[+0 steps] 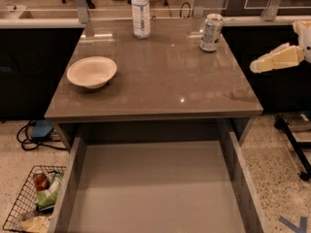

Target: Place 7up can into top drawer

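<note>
Speckled floor (282, 178) lies all around a shiny grey-brown table (170, 81). Behind the table runs a long counter (48, 21) with dark fronts.

Three things stand on the table. The 7up can (212, 32) stands upright near the back right corner. It is silver with green marks. A clear bottle (141, 12) with a white label stands upright near the back edge, to the left of the can and well apart from it. A white bowl (92, 72) sits on the left side, closer to the front.

The top drawer (155, 188) is pulled out under the front edge of the table. It is wide and flat with low walls. The can is not in it; the can is up on the table, far from the drawer.

The gripper (257, 65) is cream in colour. It hangs in the air past the right edge of the table and points left, toward the table. It is about as high as the top of the can and to its right, and it does not touch the can. It holds nothing. It is spread wide open.

A wire basket (19, 205) sits on the floor by the drawer's left wall. It has some packets in it. Dark cables (34, 132) lie on the floor behind it.
</note>
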